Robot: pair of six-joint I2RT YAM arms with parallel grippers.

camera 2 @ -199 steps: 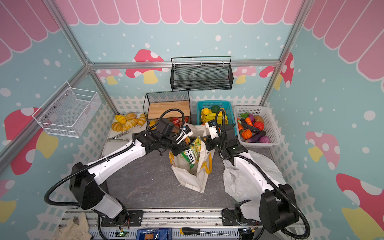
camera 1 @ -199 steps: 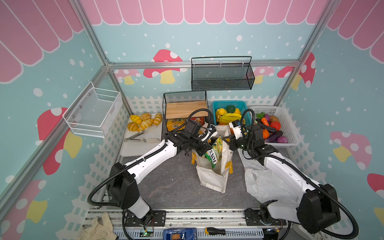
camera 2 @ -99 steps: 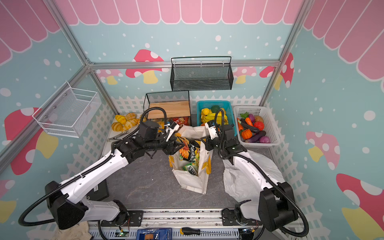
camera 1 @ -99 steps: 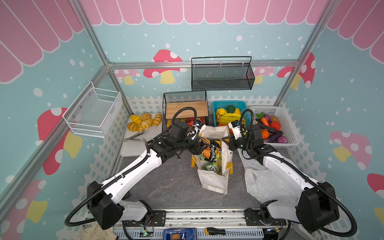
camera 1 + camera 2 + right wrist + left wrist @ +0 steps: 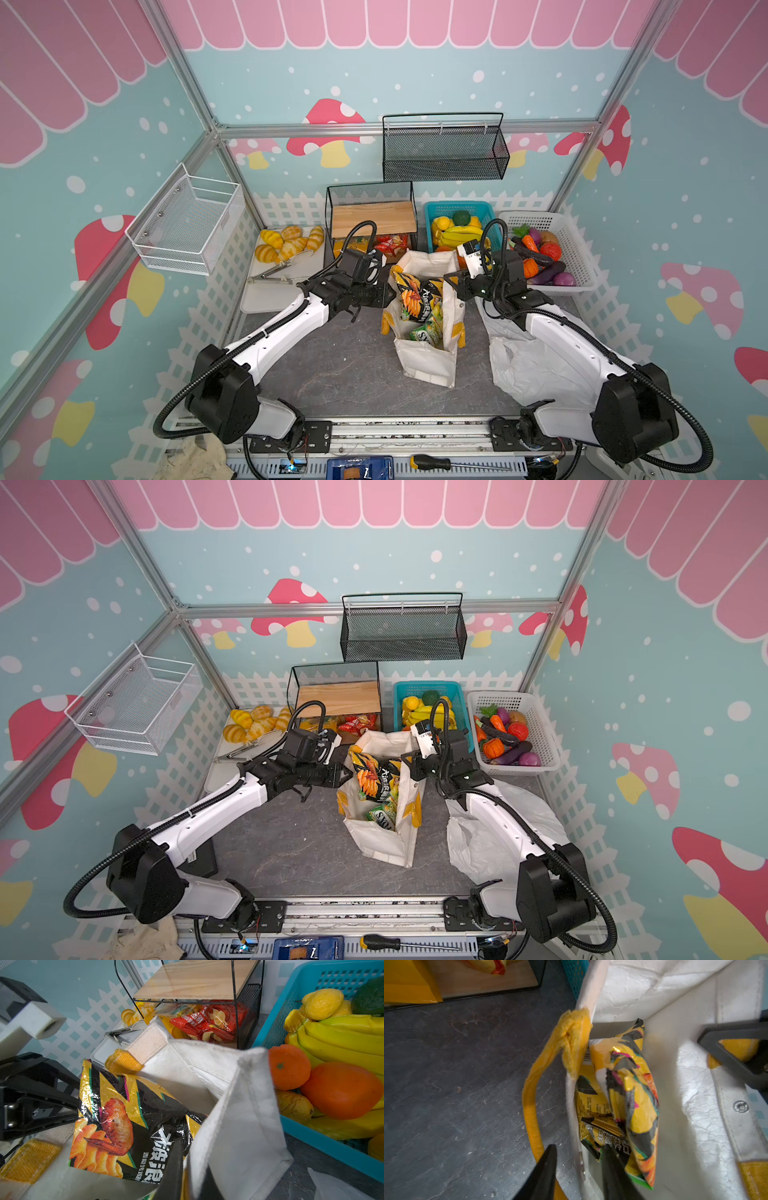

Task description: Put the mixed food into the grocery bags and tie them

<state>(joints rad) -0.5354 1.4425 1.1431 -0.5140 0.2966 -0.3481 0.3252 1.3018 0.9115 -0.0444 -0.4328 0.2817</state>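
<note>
Left pincer point(image 5: 390, 296) drawn back astride tote point(image 5: 428, 365) rim | right pincer point(image 5: 451, 285) pinching rim

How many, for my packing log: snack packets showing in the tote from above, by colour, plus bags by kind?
gold-black packet: 1
green-white packet: 1
canvas tote: 1
white plastic bag: 1
Total: 4

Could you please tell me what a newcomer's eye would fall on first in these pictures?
The cream canvas tote stands open mid-table, a gold-black snack packet poking out of it. Both arms meet at its rim: the left gripper straddles the left wall, the right gripper pinches the right one. Behind stand a blue basket of bananas and a white basket of toy vegetables.
</note>
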